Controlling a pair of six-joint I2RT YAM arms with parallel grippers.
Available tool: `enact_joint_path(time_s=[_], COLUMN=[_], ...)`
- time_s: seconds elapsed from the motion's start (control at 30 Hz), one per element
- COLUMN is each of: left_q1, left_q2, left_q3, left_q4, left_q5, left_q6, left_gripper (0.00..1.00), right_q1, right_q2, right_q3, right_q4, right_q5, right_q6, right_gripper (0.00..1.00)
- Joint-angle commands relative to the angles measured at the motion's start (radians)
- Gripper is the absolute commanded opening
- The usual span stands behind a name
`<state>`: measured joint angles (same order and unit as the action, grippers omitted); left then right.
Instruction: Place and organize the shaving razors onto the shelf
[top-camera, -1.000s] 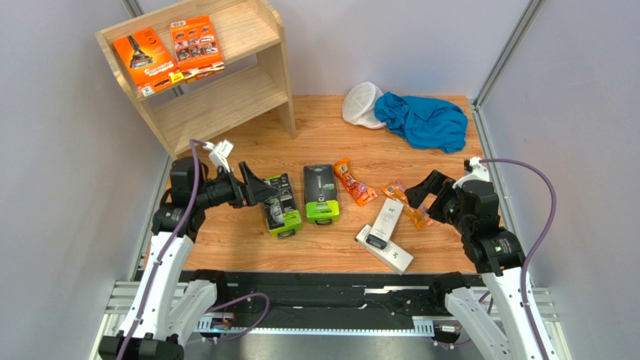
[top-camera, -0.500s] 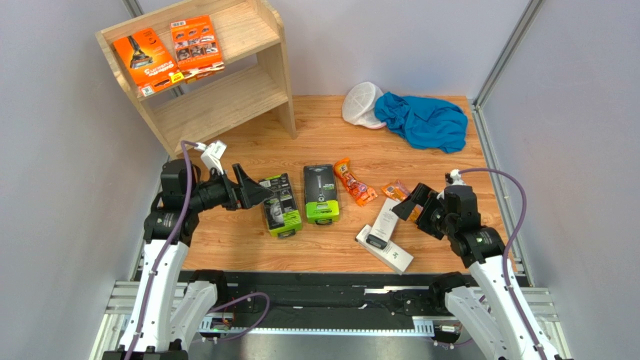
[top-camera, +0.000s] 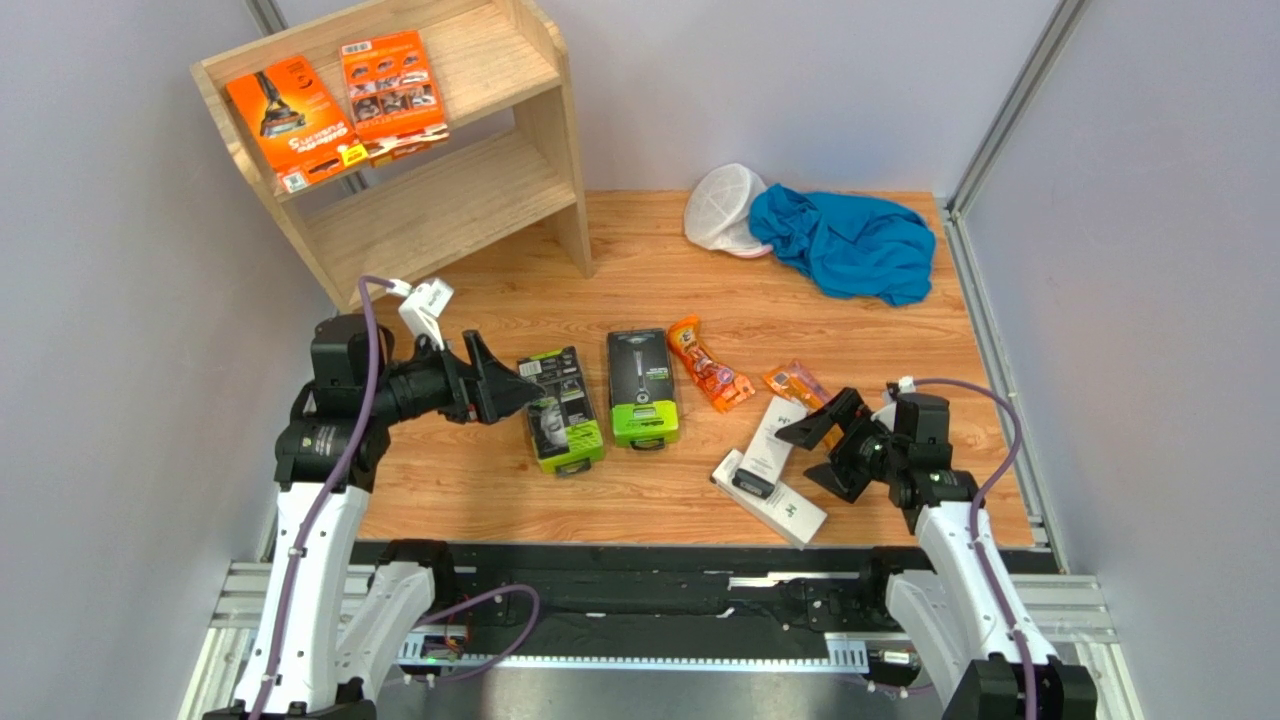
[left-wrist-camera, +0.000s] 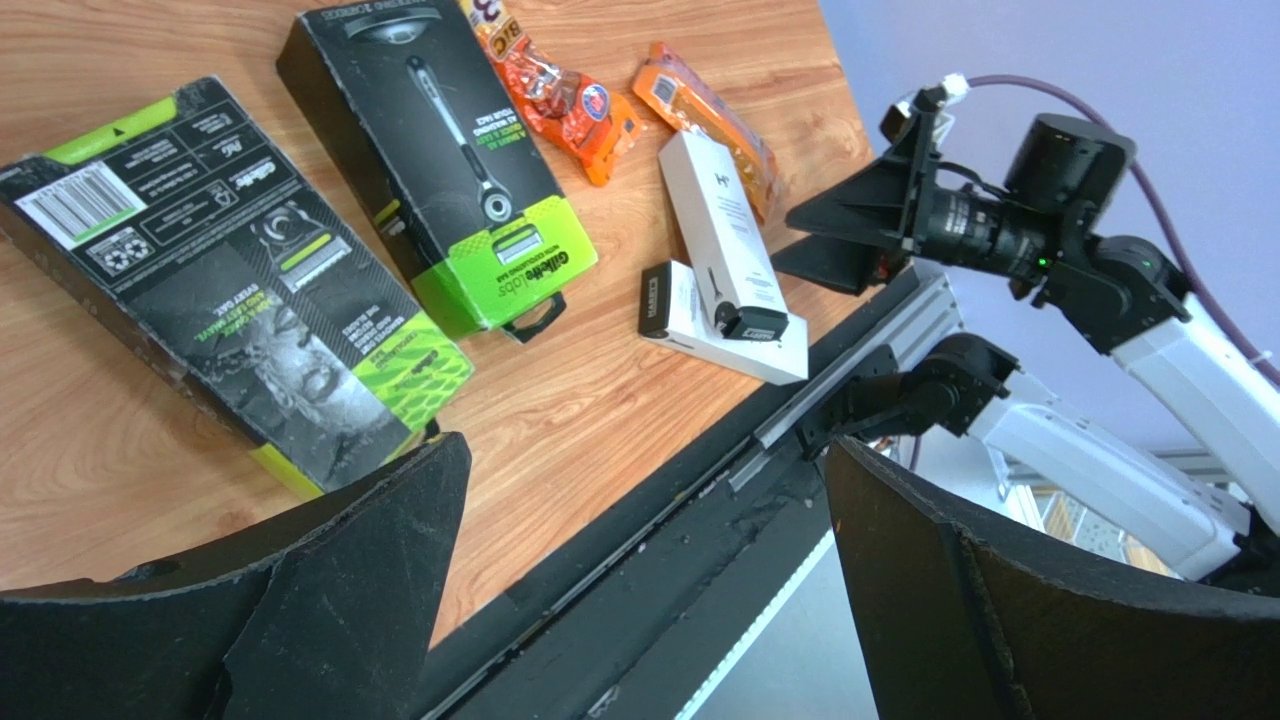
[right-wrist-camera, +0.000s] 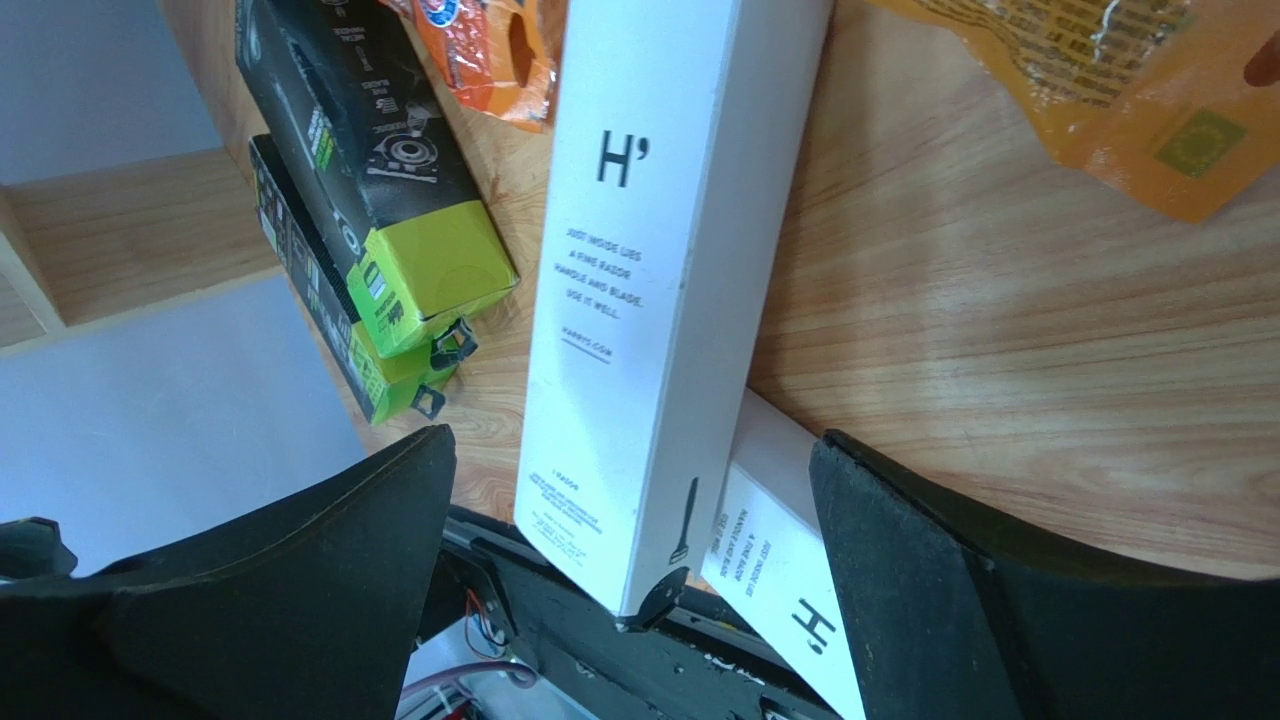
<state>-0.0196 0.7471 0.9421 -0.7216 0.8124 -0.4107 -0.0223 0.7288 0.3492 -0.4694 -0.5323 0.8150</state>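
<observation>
From above, two flat orange razor packs (top-camera: 293, 123) are seen on the top tier of the shelf (top-camera: 451, 210), far behind and left of the upper white razor box (top-camera: 774, 440), beside which the right gripper (top-camera: 819, 455) is held spread and empty. In the left wrist view, the left gripper (left-wrist-camera: 646, 450) is shown spread and empty, with two black-and-lime razor packs (left-wrist-camera: 428, 165) left of that box (left-wrist-camera: 718, 225). In the right wrist view, the box (right-wrist-camera: 661, 285) is framed between the parted fingers (right-wrist-camera: 301, 570) with gaps on both sides, laid across the lower white razor box (right-wrist-camera: 781, 585).

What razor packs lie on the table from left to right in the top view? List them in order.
First black-and-green pack → second black-and-green pack → first orange packet → second orange packet. The two crossed white boxes overlap both orange packets sideways, so they are left out.
</observation>
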Motion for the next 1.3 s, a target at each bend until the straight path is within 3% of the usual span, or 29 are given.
enact_joint_path(time_s=[0.0, 0.4, 0.6, 0.77, 1.03, 1.27], left_q1=[0.006, 0.006, 0.006, 0.006, 0.006, 0.006], left_q2=[-0.009, -0.008, -0.009, -0.022, -0.026, -0.023], left_q3=[0.04, 0.046, 0.047, -0.008, -0.034, -0.063], left_q4=[0.014, 0.096, 0.137, 0.286, 0.35, 0.358], left_q5=[0.05, 0.134, 0.171, 0.237, 0.303, 0.33], left_q6=[0.013, -0.077, -0.105, -0.207, -0.232, -0.223], left_gripper=[0.97, 0.97, 0.97, 0.97, 0.97, 0.97], right_q1=[-0.018, -0.019, -0.019, -0.019, -0.018, -0.002], right_q2=[0.034, 0.263, 0.408, 0.448, 0.379, 0.299], right_q3=[-0.03, -0.095, -0.114, -0.151, -0.138, -0.058], right_q4=[0.133, 0.374, 0.578, 0.787, 0.841, 0.74], right_q5=[-0.093, -0.12, -0.162, -0.192, -0.21, -0.308], right_q6=[0.03, 0.064, 0.108, 0.17, 0.138, 0.046], right_gripper=[0.92, 0.85, 0.73, 0.62, 0.42, 0.34])
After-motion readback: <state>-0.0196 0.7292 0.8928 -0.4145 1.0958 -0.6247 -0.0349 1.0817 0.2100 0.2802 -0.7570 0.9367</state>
